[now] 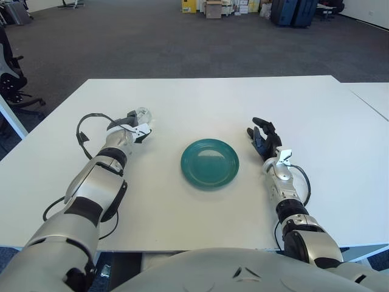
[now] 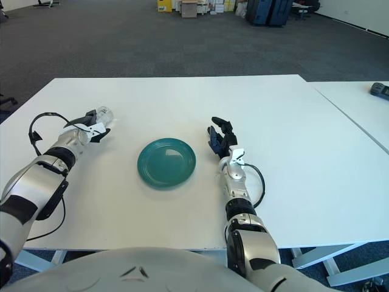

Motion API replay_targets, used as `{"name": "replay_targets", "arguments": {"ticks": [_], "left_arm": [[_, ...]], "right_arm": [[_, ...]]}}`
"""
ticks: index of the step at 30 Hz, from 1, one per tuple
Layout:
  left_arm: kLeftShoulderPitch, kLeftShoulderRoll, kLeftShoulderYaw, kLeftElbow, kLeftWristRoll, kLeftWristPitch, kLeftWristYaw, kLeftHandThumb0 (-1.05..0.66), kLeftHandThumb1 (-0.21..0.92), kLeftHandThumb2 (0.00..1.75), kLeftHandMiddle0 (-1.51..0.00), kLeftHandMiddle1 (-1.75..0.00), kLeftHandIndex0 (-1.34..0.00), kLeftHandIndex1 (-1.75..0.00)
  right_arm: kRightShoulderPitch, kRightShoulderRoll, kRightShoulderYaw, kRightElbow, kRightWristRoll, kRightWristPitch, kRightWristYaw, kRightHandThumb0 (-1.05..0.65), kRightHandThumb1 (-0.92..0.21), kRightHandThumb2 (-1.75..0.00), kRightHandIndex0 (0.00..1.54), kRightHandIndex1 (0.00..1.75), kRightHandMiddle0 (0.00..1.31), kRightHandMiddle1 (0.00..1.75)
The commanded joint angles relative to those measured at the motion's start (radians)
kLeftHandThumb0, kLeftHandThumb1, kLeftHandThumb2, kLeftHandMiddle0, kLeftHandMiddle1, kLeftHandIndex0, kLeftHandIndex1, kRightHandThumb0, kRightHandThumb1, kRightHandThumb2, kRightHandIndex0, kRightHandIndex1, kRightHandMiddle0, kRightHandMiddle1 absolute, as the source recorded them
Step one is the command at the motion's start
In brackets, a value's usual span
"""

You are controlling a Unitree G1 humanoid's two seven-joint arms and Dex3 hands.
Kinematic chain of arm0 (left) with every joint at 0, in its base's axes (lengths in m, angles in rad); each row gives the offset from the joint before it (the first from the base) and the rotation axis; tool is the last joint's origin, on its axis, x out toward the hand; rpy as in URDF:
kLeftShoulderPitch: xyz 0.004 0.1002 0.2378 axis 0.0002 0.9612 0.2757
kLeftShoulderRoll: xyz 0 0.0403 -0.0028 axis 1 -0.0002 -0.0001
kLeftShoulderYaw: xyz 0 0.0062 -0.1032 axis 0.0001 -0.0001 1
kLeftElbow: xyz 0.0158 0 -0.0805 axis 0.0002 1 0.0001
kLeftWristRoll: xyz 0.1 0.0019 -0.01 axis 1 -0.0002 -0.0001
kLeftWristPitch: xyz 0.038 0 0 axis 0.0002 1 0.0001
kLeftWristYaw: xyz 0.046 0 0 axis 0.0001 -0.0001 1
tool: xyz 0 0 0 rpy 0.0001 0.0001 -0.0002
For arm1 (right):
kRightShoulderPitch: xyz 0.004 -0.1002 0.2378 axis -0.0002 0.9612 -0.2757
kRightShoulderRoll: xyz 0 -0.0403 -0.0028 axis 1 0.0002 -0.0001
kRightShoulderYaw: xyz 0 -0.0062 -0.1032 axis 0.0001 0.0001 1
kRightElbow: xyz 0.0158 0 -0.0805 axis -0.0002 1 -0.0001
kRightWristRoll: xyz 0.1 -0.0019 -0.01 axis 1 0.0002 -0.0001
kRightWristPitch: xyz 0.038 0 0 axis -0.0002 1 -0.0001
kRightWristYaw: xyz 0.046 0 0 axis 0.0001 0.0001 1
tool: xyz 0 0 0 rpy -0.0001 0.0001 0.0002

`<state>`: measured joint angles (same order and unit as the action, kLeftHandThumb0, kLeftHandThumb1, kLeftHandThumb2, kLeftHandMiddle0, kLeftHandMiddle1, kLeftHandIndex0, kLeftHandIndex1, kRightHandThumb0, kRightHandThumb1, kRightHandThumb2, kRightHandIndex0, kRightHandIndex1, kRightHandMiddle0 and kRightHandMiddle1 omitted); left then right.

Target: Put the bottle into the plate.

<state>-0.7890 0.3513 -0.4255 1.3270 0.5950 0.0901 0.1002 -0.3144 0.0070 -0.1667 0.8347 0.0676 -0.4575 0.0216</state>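
Left eye first. My left hand (image 1: pixel 132 123) is out on the left part of the table (image 1: pixel 182 201), fingers still open beside the bottle (image 1: pixel 141 114), a small clear one that pokes out past the far side of the hand. From here I can't tell if the bottle's bottom is touching the tabletop or just above it. The plate (image 1: pixel 209 163) is teal, round, and sits about mid-table, well apart from the bottle, with nothing but bare white surface between them. My right hand (image 1: pixel 262 137) shows just right of the plate, fingers spread loose and holding nothing. There's a clear strip of table between it and the plate rim. The far table edge is a good way behind both hands; the near edge runs close under my forearms. A second table (image 1: pixel 374 94) butts up on the right.

Right eye. Same layout, shifted a bit. The bottle is at the open left hand near the table's left side, with some white margin before that edge. A black cable (image 2: pixel 37 131) loops off the left wrist toward the edge. The plate has open surface all round. A dark gadget (image 2: pixel 380 89) lies on the neighbouring table, far right.
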Motion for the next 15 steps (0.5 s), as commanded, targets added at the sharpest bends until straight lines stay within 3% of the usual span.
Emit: {"name": "replay_targets", "arguments": {"ticks": [1, 15], "left_arm": [[0.015, 0.0, -0.007, 0.004, 0.003, 0.007, -0.021, -1.05, 0.92, 0.84, -0.22, -0.01, 0.0, -0.21], [0.037, -0.003, -0.018, 0.007, 0.006, -0.005, -0.032, -1.05, 0.92, 0.8, -0.28, -0.02, 0.0, -0.38]], "right_arm": [[0.011, -0.006, -0.001, -0.01, 0.009, 0.021, 0.001, -0.58, -0.92, -0.57, 0.56, 0.01, 0.17, 0.88], [0.021, -0.004, 0.002, -0.029, 0.009, 0.029, 0.005, -0.59, -0.92, -0.57, 0.56, 0.01, 0.17, 0.88]]}}
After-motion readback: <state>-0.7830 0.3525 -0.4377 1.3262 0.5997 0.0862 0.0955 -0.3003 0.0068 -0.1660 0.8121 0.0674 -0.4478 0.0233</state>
